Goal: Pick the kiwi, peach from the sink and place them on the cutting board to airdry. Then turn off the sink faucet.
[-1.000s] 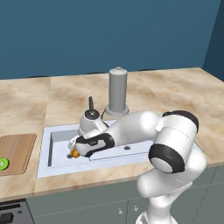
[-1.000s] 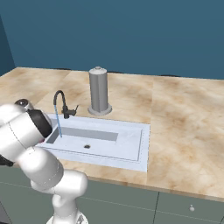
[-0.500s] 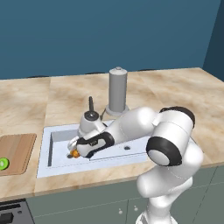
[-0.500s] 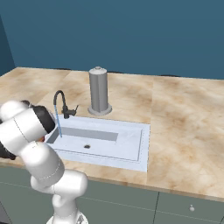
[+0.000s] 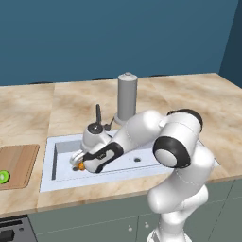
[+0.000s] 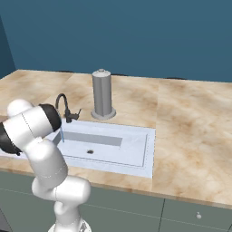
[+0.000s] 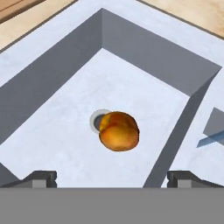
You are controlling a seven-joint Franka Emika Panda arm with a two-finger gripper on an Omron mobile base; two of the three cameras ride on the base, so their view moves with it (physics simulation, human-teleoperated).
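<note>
The peach [image 7: 119,130] lies on the floor of the small sink [image 7: 65,74] compartment, partly over the dark drain hole. My gripper [image 7: 114,179] hangs just above it, open, its fingertips [image 7: 41,178] wide on either side and clear of the fruit. From the left base view, the gripper [image 5: 79,162] is above the sink [image 5: 49,165] with the peach [image 5: 81,166] peeking out beneath it. The kiwi [image 5: 4,177] rests on the cutting board [image 5: 21,160] at the far left. The sink faucet [image 6: 64,107] stands behind the basin, a thin stream of water falling from it.
A tall grey cylinder [image 5: 127,97] with a knobbed top stands on the counter behind the sink. The basin walls [image 7: 175,131] rise close around the peach. A corner of the board [image 7: 13,6] shows beyond the sink rim.
The arm has swung its elbow further left and settled the hand a little lower over the peach. The jaws stay wide and the peach has not moved.
</note>
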